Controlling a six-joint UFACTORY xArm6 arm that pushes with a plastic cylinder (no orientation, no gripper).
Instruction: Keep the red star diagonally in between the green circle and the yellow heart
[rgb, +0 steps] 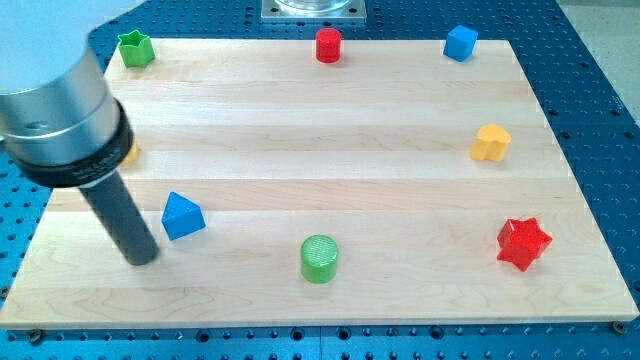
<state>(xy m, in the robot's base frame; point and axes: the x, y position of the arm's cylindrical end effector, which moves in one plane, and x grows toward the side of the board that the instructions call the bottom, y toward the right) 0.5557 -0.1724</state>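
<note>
Red star (524, 243) sits at tabletop (300, 120) 4 o'clock, yellow heart (490, 143) at 3, green circle (320, 259) at 6. No claw, so no open/closed state; tip (142, 258) at 8 o'clock beside blue triangle (182, 216). Approach step; next likely cross over, nudge star toward 10 o'clock.

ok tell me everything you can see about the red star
The red star is a small, chunky block with a flat top and rounded points, glossy like plastic. It lies flat on the wooden board near the view's bottom right corner, below the yellow heart and right of the green circle. Nothing touches it; my tip is far off at the view's left.
</note>
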